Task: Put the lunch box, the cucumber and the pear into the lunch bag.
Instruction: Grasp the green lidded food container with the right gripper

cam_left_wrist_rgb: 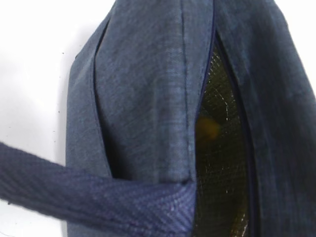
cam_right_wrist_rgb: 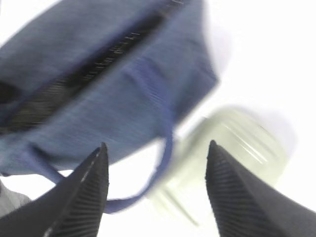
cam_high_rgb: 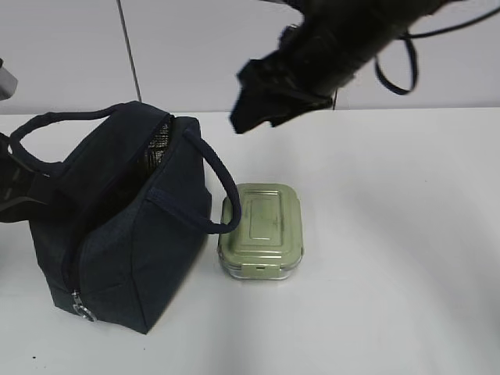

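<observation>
The navy lunch bag (cam_high_rgb: 125, 234) stands at the left with its top open, showing silvery lining. The pale green lunch box (cam_high_rgb: 262, 230) sits on the table right beside it, under the bag's right handle. My right gripper (cam_high_rgb: 254, 101) hangs open and empty high above the box; in the right wrist view (cam_right_wrist_rgb: 158, 144) the blurred box (cam_right_wrist_rgb: 232, 153) and bag (cam_right_wrist_rgb: 98, 84) lie below it. My left gripper (cam_high_rgb: 12, 191) is at the far left edge, on the bag's left handle (cam_left_wrist_rgb: 98, 202). A yellow spot inside the bag looks like the pear (cam_left_wrist_rgb: 210, 127). The cucumber is hidden.
The white table (cam_high_rgb: 391, 273) stretches to the right and front of the lunch box. A white wall stands behind. The bag's zipper pull (cam_high_rgb: 82, 311) hangs at its near bottom corner.
</observation>
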`<move>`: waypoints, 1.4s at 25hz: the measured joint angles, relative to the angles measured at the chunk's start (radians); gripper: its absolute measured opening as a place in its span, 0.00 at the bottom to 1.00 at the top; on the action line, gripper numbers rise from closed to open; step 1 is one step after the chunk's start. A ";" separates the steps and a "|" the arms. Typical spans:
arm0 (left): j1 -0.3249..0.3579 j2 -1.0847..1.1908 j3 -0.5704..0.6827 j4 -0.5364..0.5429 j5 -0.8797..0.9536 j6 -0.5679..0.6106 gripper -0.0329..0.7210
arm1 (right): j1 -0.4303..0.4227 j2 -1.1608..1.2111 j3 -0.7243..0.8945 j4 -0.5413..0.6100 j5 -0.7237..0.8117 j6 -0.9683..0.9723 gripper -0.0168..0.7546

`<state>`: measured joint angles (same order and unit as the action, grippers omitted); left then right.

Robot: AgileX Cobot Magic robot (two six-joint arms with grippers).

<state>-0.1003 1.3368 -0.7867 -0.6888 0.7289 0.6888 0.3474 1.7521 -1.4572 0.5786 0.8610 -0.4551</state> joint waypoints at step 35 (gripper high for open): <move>0.000 0.000 0.000 0.000 0.001 0.000 0.02 | -0.239 0.365 0.329 0.839 0.028 -0.607 0.77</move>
<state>-0.1003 1.3368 -0.7867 -0.6888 0.7299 0.6888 0.1079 2.1166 -1.1283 1.4173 0.8888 -1.0619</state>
